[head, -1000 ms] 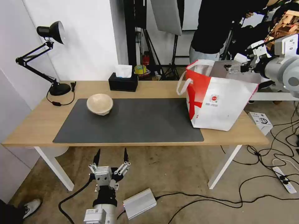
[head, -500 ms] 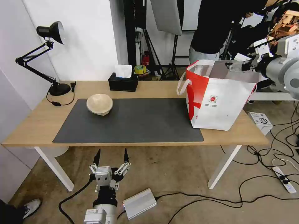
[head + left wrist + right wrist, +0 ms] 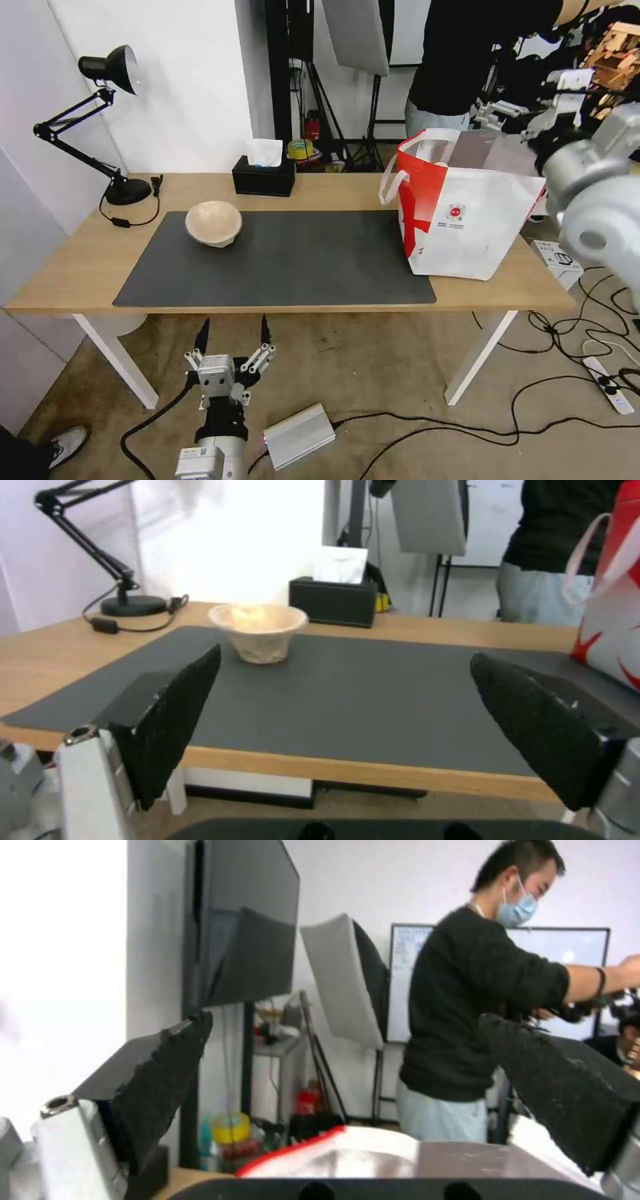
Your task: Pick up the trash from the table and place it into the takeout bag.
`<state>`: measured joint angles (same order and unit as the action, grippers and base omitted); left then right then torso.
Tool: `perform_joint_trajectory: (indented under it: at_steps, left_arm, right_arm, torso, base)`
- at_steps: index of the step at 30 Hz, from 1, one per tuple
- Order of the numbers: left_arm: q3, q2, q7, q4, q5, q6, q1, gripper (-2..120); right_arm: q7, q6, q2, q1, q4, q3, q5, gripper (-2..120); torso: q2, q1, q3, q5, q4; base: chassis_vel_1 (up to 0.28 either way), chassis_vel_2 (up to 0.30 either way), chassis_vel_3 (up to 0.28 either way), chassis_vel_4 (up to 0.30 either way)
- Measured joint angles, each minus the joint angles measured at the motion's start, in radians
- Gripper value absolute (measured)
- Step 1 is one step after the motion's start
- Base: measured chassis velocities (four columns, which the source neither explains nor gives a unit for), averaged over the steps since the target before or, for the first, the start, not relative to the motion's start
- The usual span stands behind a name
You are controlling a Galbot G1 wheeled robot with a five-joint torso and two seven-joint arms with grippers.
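One piece of trash, a shallow beige paper bowl [image 3: 213, 223], stands upright on the dark grey mat [image 3: 300, 267] at the table's [image 3: 73, 280] left; the left wrist view has this bowl [image 3: 257, 630] straight ahead. The white and red takeout bag [image 3: 467, 220] stands open at the table's right end. My left gripper [image 3: 234, 322] hangs open below the table's front edge, with nothing between its fingers [image 3: 173, 715]. My right gripper [image 3: 490, 113] is open and empty, raised above the bag's back rim. Below this gripper [image 3: 345, 1022], the bag's red rim and foil lining [image 3: 373, 1150] show.
A black tissue box [image 3: 264, 175] sits at the table's back edge and a black desk lamp [image 3: 107, 120] at the back left corner. On the floor lie a silver box [image 3: 299, 435], cables and a power strip [image 3: 610, 390]. A small white box [image 3: 559, 257] stands right of the table.
My right arm has swung up and back, lifting its gripper higher above the bag's mouth. The left gripper has shifted slightly. The bowl and bag have stayed put.
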<state>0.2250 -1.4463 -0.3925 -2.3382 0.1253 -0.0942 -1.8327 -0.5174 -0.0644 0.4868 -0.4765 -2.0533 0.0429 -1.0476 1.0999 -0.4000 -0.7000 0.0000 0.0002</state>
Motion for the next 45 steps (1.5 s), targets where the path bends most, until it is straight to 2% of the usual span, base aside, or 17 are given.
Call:
perform_joint_trajectory:
  at_steps: [6, 11, 15, 21, 25, 29, 34, 39, 45]
  left_arm:
    - [0.008, 0.0, -0.002, -0.006, 0.001, -0.001, -0.004, 100]
    - [0.013, -0.007, -0.003, -0.014, 0.001, -0.001, -0.014, 100]
    - [0.015, -0.007, -0.003, -0.014, 0.002, -0.002, -0.018, 100]
    - [0.016, -0.011, -0.003, -0.017, 0.003, -0.002, -0.018, 100]
    - [0.011, -0.017, -0.003, -0.017, 0.012, -0.002, -0.024, 100]
    - [0.009, -0.015, -0.003, -0.016, 0.014, -0.002, -0.025, 100]
    - [0.007, -0.015, -0.003, -0.016, 0.015, -0.002, -0.024, 100]
    - [0.006, -0.017, -0.003, -0.015, 0.02, -0.005, -0.029, 100]
    - [0.003, -0.015, -0.003, -0.016, 0.021, -0.006, -0.033, 100]
  right_arm:
    - [-0.031, 0.097, 0.037, -0.073, -0.044, 0.011, 0.049, 100]
    - [-0.049, 0.187, 0.081, -0.24, -0.123, 0.046, 0.173, 100]
    - [-0.063, 0.196, 0.094, -0.355, -0.187, 0.084, 0.273, 100]
    - [-0.099, 0.195, 0.11, -0.469, -0.26, 0.118, 0.323, 100]
    - [-0.122, 0.19, 0.139, -0.608, -0.32, 0.169, 0.378, 100]
    - [-0.13, 0.188, 0.167, -0.725, -0.354, 0.204, 0.44, 100]
    - [-0.131, 0.188, 0.198, -0.793, -0.369, 0.218, 0.482, 100]
    - [-0.128, 0.187, 0.264, -0.963, -0.41, 0.231, 0.573, 100]
    - [-0.126, 0.198, 0.299, -1.048, -0.418, 0.229, 0.635, 100]
  torso:
    - [0.0, 0.0, 0.0, -0.0001, -0.0003]
    - [0.0, 0.0, 0.0, -0.0001, -0.0002]
    - [0.0, 0.0, 0.0, -0.0001, -0.0003]
    - [0.0, 0.0, 0.0, -0.0001, -0.0002]
    - [0.0, 0.0, 0.0, -0.0001, -0.0003]
    - [0.0, 0.0, 0.0, 0.0, -0.0003]
    - [0.0, 0.0, 0.0, 0.0, -0.0003]
    - [0.0, 0.0, 0.0, 0.0, -0.0005]
    - [0.0, 0.0, 0.0, 0.0, -0.0001]
  base:
    - [0.0, 0.0, 0.0, 0.0]
    - [0.0, 0.0, 0.0, 0.0]
    - [0.0, 0.0, 0.0, 0.0]
    - [0.0, 0.0, 0.0, 0.0]
    - [0.0, 0.0, 0.0, 0.0]
    - [0.0, 0.0, 0.0, 0.0]
    - [0.0, 0.0, 0.0, 0.0]
    - [0.0, 0.0, 0.0, 0.0]
    - [0.0, 0.0, 0.0, 0.0]
